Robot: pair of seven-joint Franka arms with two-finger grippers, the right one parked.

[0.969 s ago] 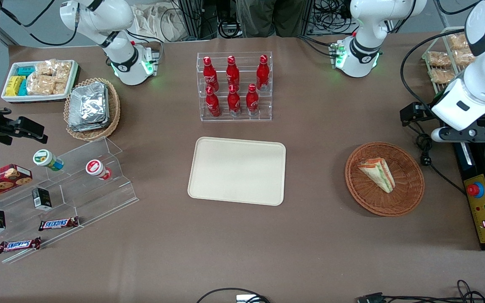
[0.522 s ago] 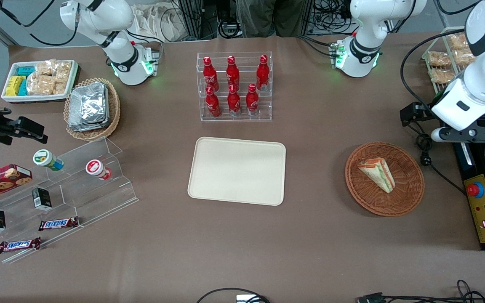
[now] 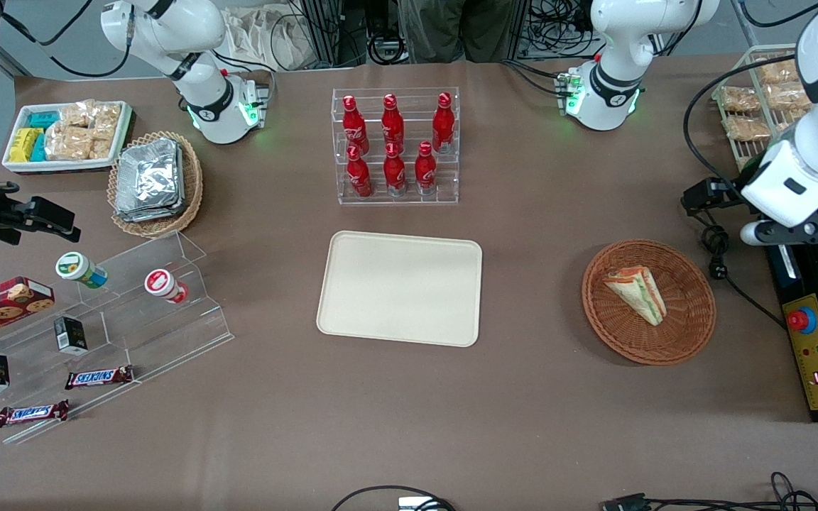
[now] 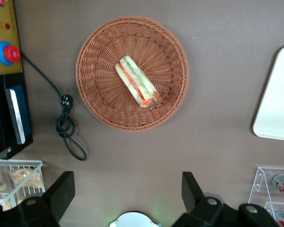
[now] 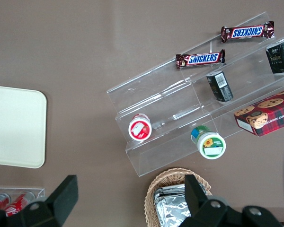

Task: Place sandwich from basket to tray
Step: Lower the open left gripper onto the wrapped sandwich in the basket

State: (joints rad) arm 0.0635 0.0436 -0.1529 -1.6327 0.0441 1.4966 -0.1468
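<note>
The sandwich (image 3: 636,291), a pale wedge with red and green layers, lies in the reddish-brown wicker basket (image 3: 693,333) toward the working arm's end of the table. The wrist view shows the same sandwich (image 4: 137,87) in the middle of the basket (image 4: 97,101). The cream tray (image 3: 400,287) sits bare at mid-table, and its edge (image 4: 279,109) also shows in the wrist view. My gripper (image 3: 799,228) hangs high above the table beside the basket and slightly farther from the front camera. The gripper (image 4: 128,189) is open wide, with only bare tabletop between its fingers.
A black cable (image 3: 718,266) lies coiled beside the basket, next to a yellow control box with a red button (image 3: 799,321). A clear rack of red bottles (image 3: 396,145) stands just past the tray. A wire rack of snack packets (image 3: 750,106) is at the working arm's end.
My arm has shifted slightly toward the working arm's end of the table. The sandwich, basket and tray have not moved.
</note>
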